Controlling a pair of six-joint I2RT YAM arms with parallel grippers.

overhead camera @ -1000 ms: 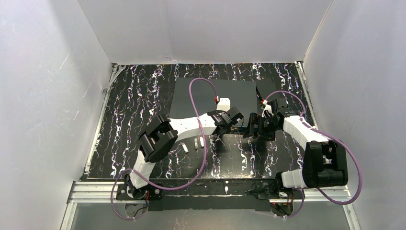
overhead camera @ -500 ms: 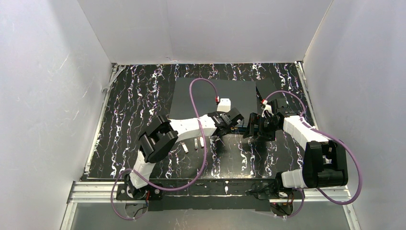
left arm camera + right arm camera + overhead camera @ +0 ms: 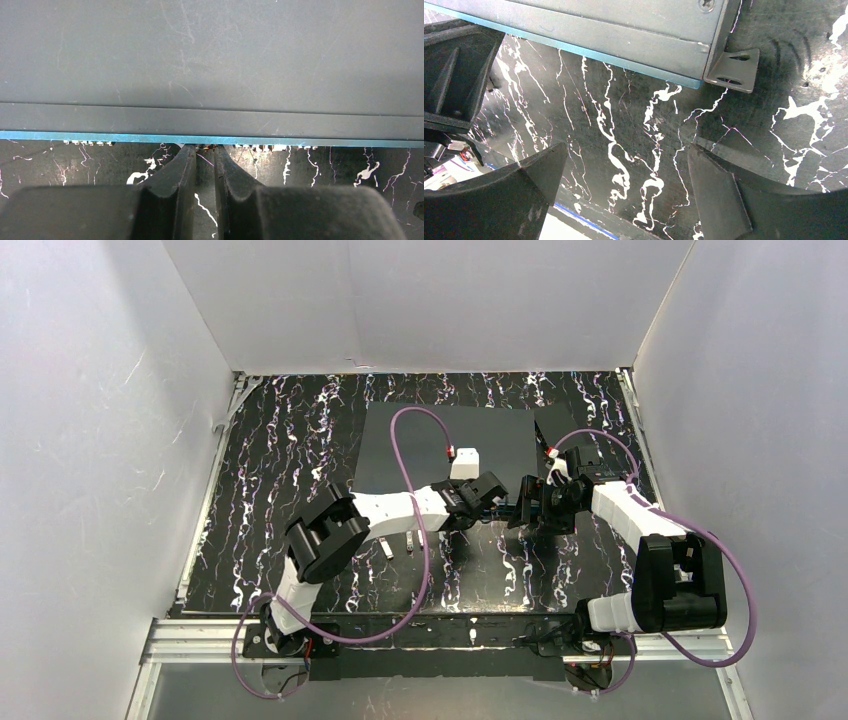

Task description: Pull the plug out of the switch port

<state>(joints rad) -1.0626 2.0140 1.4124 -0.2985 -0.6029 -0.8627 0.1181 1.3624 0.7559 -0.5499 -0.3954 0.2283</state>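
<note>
The switch [image 3: 445, 440] is a flat dark grey box at the back middle of the table. Its teal port edge [image 3: 100, 136] faces me. My left gripper [image 3: 204, 149] has its jaws almost together, with the tips against that edge, pinching a small brownish plug [image 3: 206, 146] in a port. Most of the plug is hidden under the edge. In the top view the left gripper [image 3: 492, 505] sits at the switch's near edge. My right gripper [image 3: 628, 150] is open wide and empty over the table by the switch's right corner bracket [image 3: 733, 70]. It shows in the top view [image 3: 527, 508] just right of the left one.
Small loose silver plugs [image 3: 386, 548] lie on the marble table on the near side of the left forearm. A purple cable [image 3: 400, 430] loops over the switch. White walls enclose the table on three sides. The left gripper's body [image 3: 454, 75] fills the left of the right wrist view.
The left arm has shifted slightly toward me and to the left along the switch's near edge. The right arm has not moved.
</note>
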